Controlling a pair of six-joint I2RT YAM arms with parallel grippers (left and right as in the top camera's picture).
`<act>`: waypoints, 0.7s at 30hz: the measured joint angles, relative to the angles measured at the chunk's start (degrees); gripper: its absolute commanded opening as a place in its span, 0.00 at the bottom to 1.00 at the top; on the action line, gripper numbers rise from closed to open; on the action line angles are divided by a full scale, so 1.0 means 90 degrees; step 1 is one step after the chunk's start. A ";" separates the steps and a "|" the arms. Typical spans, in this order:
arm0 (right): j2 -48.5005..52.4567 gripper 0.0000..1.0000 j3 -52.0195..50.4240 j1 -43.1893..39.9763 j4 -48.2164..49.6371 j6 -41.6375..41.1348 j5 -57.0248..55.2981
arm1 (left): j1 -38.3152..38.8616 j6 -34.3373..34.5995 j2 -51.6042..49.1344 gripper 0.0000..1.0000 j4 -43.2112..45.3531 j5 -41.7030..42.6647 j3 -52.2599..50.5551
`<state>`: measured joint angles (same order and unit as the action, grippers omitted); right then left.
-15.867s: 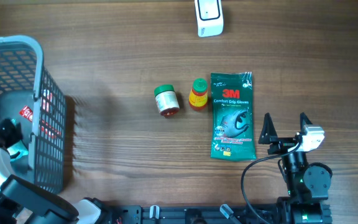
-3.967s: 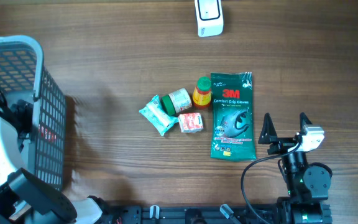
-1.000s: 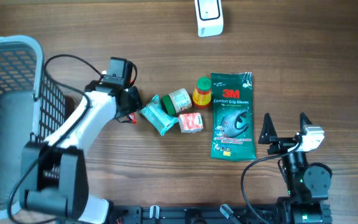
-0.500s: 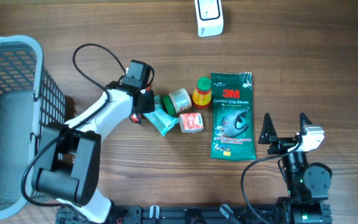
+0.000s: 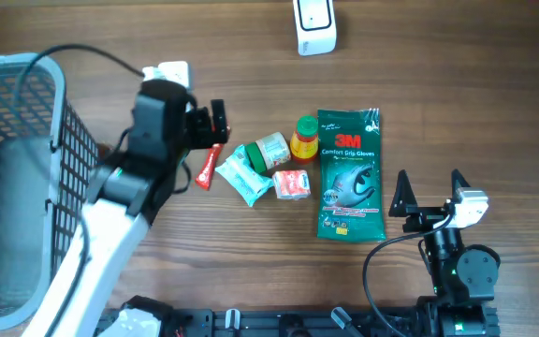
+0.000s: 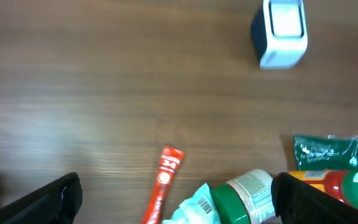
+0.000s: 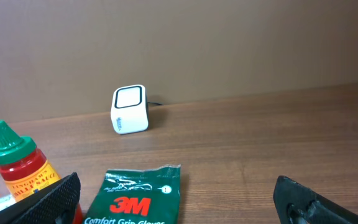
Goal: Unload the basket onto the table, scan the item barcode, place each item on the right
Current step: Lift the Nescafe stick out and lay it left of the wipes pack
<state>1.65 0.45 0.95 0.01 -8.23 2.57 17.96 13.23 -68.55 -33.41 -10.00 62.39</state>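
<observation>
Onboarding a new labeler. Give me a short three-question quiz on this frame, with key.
1. True or false: the red sachet lies on the table, clear of the left fingers.
2. In the overhead view, the scanner sits at the table's: A) top edge B) bottom edge C) centre.
3. Fill in: the right fingers are ___.
Key: 1 true; 2 A; 3 open.

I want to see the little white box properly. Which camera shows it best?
The right wrist view: the white box stands whole there, its window facing the camera. The overhead view crops its far end; the left wrist view shows it from above, slightly blurred.
</observation>
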 measured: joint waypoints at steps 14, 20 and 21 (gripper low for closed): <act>0.0000 1.00 0.0000 0.0000 0.0000 -0.0002 0.0000 | 0.0000 0.0325 0.2402 1.00 -0.4265 -0.0979 0.0087; 0.0000 1.00 0.0000 0.0000 0.0000 0.0000 0.0000 | 0.0000 0.0741 0.2402 1.00 -0.4857 -0.0896 0.0087; 0.0000 1.00 0.0000 0.0000 0.0000 0.0000 0.0000 | 0.0000 0.0763 0.2404 1.00 -0.4864 -0.0886 0.0087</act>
<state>1.65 0.45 0.95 0.01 -8.23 2.57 17.96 20.10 -46.92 -77.19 -17.98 63.18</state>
